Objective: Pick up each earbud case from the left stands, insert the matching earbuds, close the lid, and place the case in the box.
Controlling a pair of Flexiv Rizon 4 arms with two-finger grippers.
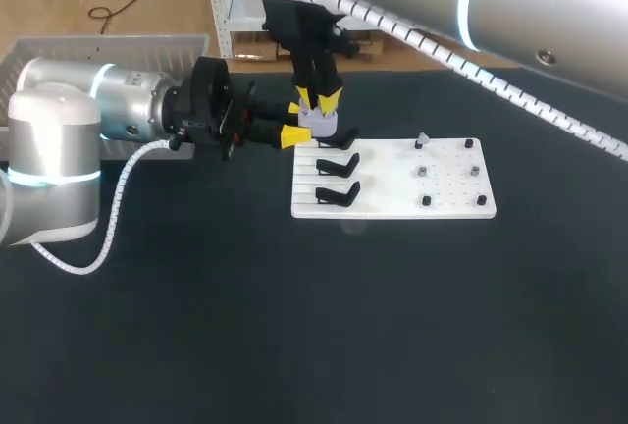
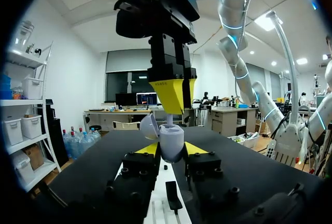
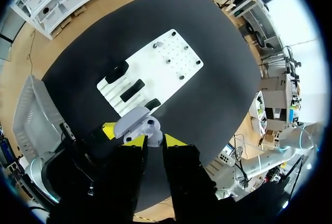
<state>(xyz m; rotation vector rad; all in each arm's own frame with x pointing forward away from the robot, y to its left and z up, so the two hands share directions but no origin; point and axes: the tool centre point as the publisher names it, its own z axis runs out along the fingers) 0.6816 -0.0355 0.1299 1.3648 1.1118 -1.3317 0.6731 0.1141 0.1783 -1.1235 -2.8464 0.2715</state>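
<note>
A pale lavender earbud case [image 1: 319, 123] hangs over the back left corner of the white board [image 1: 392, 206], lid open. My left gripper [image 1: 299, 122] comes in level from the left and is shut on the case [image 2: 171, 142] from both sides. My right gripper [image 1: 318, 102] points straight down onto it. In the left wrist view a thin white earbud stem [image 2: 169, 117] shows between the right gripper's [image 2: 171, 97] tips, entering the case. From the right wrist view the open case [image 3: 139, 122] lies just under my right gripper [image 3: 154, 141].
Three black stands [image 1: 338, 165] line the board's left part. Small pegs and a grey piece [image 1: 422, 139] stand on its right part. A grey box [image 1: 98, 51] sits at the table's back left, behind my left arm.
</note>
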